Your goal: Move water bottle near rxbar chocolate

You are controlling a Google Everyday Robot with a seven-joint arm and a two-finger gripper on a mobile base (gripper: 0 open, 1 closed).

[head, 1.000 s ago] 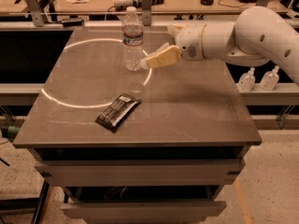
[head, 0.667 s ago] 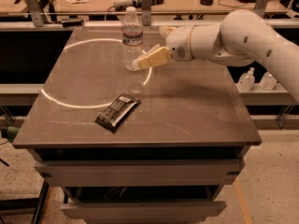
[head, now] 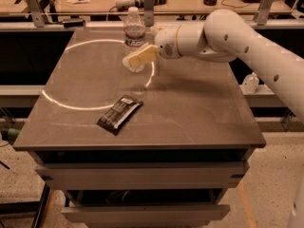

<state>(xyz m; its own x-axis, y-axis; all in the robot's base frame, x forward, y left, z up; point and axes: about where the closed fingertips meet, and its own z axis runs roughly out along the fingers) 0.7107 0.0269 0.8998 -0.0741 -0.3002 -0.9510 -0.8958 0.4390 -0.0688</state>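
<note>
The water bottle point(head: 134, 31), clear with a white cap and a red-and-white label, stands upright at the back of the grey table point(head: 199, 113). My gripper point(head: 136, 59) reaches in from the right on the white arm point(head: 223, 37) and is at the bottle's lower part, covering its base. The rxbar chocolate point(head: 120, 113), a flat black wrapper, lies nearer the front left of the table, well apart from the bottle.
A bright ring of light point(head: 90, 75) marks the table's left half. A small clear pump bottle point(head: 250, 82) stands beyond the table's right edge. A workbench point(head: 190, 4) with tools runs behind the table. Drawers point(head: 142, 179) sit under the tabletop.
My arm has swung left and my gripper has closed in on the bottle, from beside it to over its lower part. The bottle and the bar have not moved.
</note>
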